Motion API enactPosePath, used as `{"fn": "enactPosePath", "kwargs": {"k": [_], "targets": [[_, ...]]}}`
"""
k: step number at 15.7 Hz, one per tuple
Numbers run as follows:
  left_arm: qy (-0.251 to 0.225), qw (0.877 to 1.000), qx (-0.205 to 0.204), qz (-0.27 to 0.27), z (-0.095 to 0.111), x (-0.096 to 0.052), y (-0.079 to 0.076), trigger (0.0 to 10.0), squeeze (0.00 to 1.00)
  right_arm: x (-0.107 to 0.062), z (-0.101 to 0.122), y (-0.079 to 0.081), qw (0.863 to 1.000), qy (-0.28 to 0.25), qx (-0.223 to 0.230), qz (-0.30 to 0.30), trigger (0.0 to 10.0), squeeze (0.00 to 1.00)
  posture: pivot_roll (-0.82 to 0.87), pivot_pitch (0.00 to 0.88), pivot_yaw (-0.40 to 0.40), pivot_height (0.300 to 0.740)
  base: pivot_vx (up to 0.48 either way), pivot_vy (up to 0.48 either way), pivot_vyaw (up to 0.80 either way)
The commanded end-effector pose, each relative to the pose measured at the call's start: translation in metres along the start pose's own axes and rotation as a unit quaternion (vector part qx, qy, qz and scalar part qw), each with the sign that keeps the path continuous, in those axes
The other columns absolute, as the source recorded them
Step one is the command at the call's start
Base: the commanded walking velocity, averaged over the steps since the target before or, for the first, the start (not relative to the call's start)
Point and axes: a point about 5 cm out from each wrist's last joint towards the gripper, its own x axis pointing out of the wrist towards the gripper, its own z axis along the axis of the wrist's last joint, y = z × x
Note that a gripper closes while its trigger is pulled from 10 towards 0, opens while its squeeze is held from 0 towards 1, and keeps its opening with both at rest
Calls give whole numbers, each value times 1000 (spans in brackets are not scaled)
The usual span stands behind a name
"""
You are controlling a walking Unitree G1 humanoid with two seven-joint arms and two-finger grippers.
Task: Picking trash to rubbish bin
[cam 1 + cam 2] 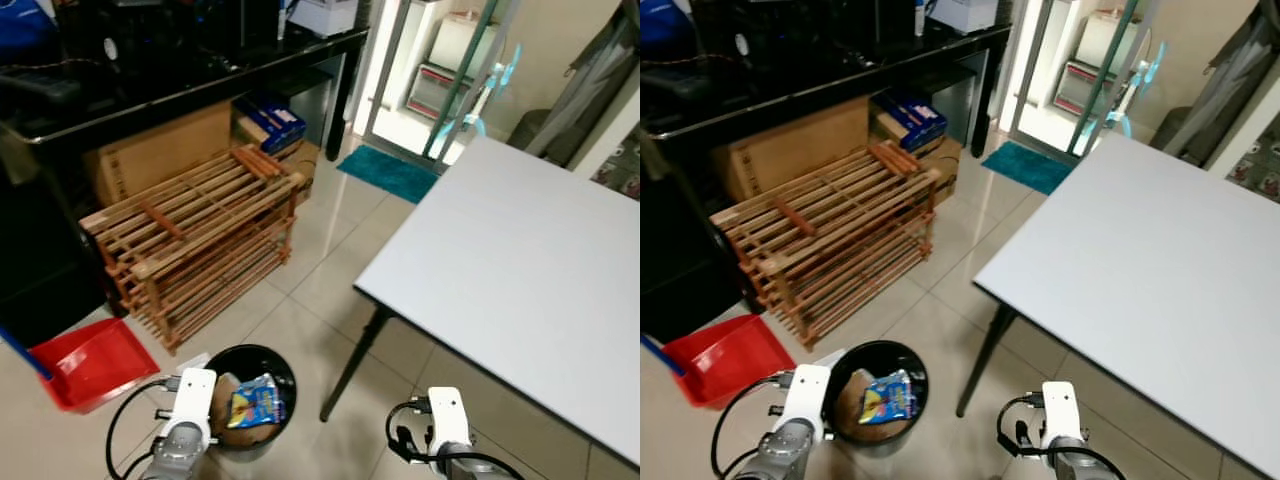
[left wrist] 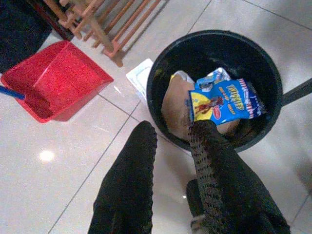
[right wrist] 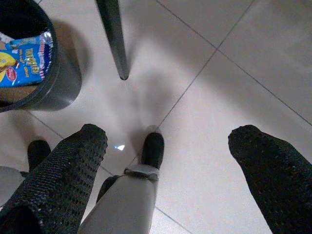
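Note:
A black round rubbish bin (image 1: 286, 372) stands on the tiled floor by my left side. Inside it lie a blue and yellow snack packet (image 2: 224, 100) and brown paper (image 2: 174, 100). My left gripper (image 2: 171, 134) hangs over the bin's near rim, open, with nothing between its fingers. My right gripper (image 3: 173, 136) hangs open over bare floor beside the table leg (image 3: 113, 36), and holds nothing. The same bin (image 3: 36, 63) and the snack packet (image 3: 24, 61) sit off to one side in the right wrist view.
A red dustpan (image 1: 90, 362) lies on the floor left of the bin. A wooden slatted rack (image 1: 195, 240) stands against a black desk (image 1: 190, 85). A grey table (image 1: 520, 270) fills the right. A teal mat (image 1: 388, 172) lies by a glass door.

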Motion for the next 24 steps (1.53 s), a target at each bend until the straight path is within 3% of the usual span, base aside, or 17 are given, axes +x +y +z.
{"fn": "enactPosePath", "kwargs": {"k": [1,9,14,20,24], "targets": [[7,1000,-4,4,-2,0,0,10000,0,0,2,-3,1000,-5,3,-3,10000,0,-26,63,-133,740,0,480,0],[4,1000,-1,1,-1,0,-1,10000,0,0,3,-3,1000,-8,5,-1,10000,0,-25,58,-133,740,0,480,0],[4,1000,1,-1,-2,0,-2,10000,0,0,2,-2,1000,-2,0,0,10000,0,-25,53,-132,740,0,480,-800],[5,1000,0,-1,-2,-1,-3,10000,0,0,0,-3,1000,4,-4,-1,10000,0,-27,62,-135,740,0,480,-264],[-6,1000,-1,-6,1,0,-4,10000,0,0,0,-4,1000,-1,4,-8,10000,0,-24,66,-136,740,0,70,0]]}}
